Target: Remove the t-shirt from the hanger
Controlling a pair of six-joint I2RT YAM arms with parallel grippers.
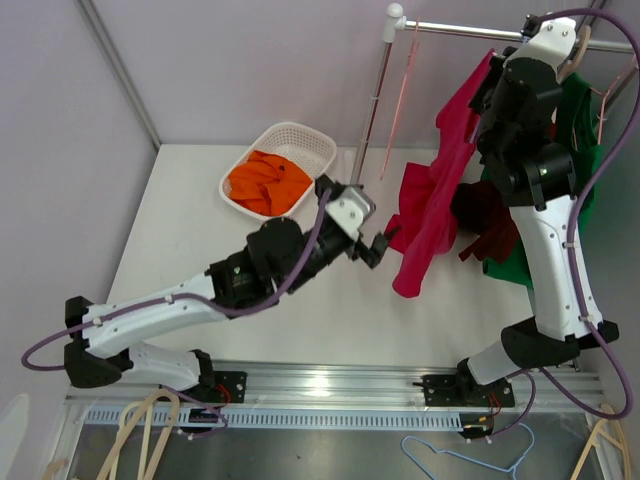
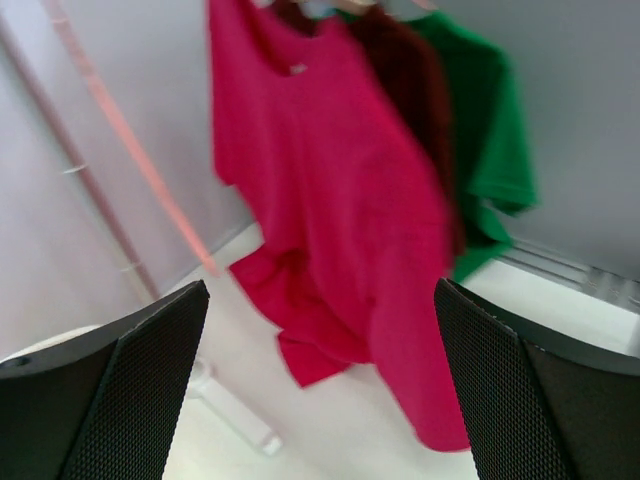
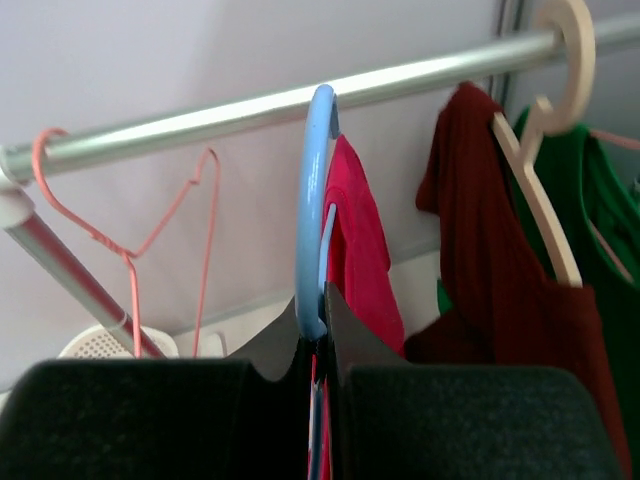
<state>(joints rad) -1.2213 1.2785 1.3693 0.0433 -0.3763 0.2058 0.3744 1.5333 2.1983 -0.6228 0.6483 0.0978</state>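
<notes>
Blue hanger [image 3: 311,200] in right gripper [image 3: 321,322]

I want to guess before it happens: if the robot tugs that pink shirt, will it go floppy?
Probably floppy: the pink t-shirt hangs in soft folds with an uneven hem. Likely light too, since a thin blue hanger carries it. It might snag rather than slide off, being draped over that hanger.

Robot manipulation test cell in a laboratory.
A white table [image 1: 200,200] stands inside plain panel walls [image 1: 250,60] with metal framing. The left arm [image 1: 165,308] and right arm [image 1: 550,260] are bolted to an aluminium rail [image 1: 330,380] at its near edge. Staged props: a garment bar [image 1: 460,31] carrying a pink t-shirt [image 1: 435,190], and a laundry basket [image 1: 310,150].
</notes>
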